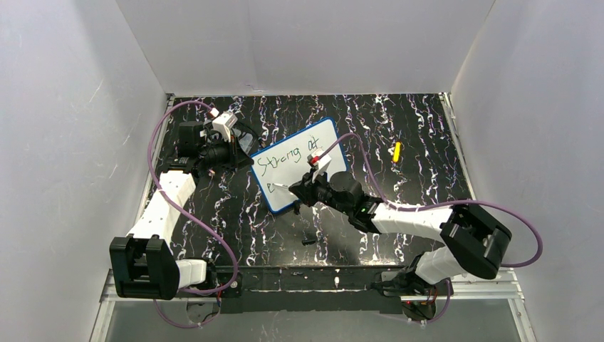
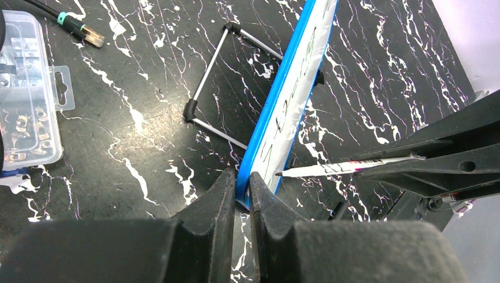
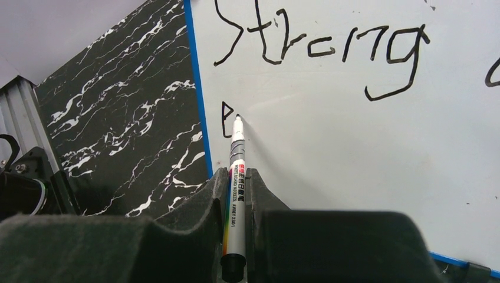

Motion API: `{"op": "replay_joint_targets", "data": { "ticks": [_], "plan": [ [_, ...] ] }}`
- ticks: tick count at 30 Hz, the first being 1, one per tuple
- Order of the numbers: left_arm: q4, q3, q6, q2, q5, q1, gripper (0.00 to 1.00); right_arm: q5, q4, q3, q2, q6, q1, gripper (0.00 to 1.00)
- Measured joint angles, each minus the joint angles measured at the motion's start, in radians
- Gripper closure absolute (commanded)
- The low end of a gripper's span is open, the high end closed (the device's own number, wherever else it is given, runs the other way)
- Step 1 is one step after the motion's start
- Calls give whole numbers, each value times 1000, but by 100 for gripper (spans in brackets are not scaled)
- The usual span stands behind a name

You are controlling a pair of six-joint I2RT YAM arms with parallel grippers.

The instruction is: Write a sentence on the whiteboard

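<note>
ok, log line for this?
left tool shut on blue-rimmed white whiteboard edge | right tool shut on white marker pen | tip on second line | dark sentence so far: "Strong at"

A small rectangular whiteboard (image 1: 288, 178) with a thin blue rim and rounded corners stands near the middle of the table (image 1: 427, 135). It rests on its lower long edge and leans back, so its white face looks up and towards the near side. It is skewed: its left end sits nearer and its right end farther. The sentence (image 3: 321, 50) is in dark, loose handwritten marker. The top line reads "Strong at". Below it, close to the left rim, the second line holds one letter, shaped like a partly drawn "e".
</note>
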Motion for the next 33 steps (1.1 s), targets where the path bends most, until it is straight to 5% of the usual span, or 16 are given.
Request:
{"op": "replay_joint_targets", "data": {
  "ticks": [33],
  "plan": [
    [0,0,0,0,0,0,100,32,12,-56,0,12,3,99]
  ]
}}
